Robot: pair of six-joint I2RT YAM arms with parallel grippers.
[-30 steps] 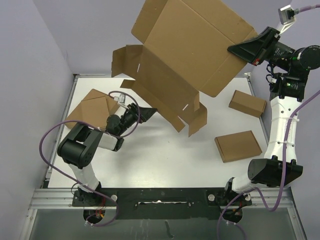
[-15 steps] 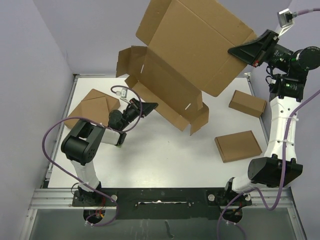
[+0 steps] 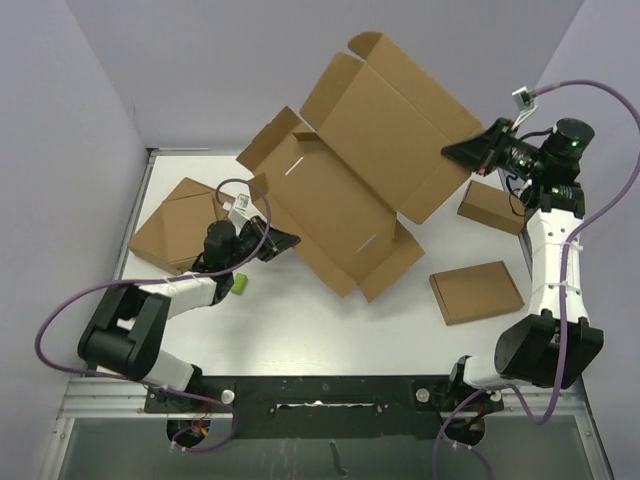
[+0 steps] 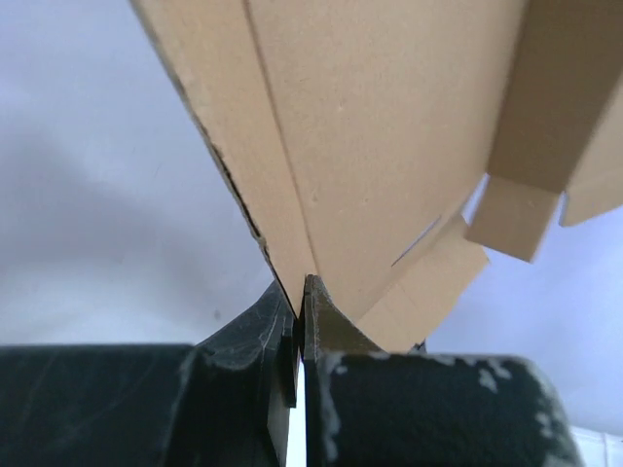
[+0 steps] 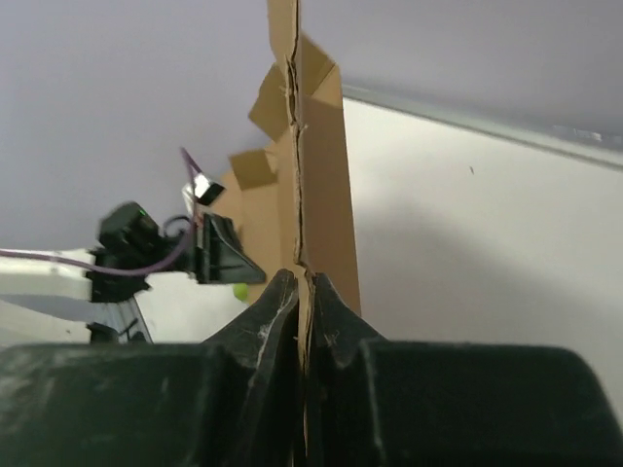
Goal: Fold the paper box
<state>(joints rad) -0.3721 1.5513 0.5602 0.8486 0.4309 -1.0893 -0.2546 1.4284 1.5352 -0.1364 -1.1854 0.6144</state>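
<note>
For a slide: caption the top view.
Left gripper and right gripper pinch opposite edges of the open paper box.

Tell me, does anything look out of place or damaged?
The small green block beside the left arm looks out of place among cardboard. The paper box, held by left gripper and right gripper, seems undamaged.

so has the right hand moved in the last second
Yes. In the top view the right hand has come down toward the small box beside it, bringing the paper box along.

light: bright, even | shadows: soft, faint | wrist views — background blurred
</note>
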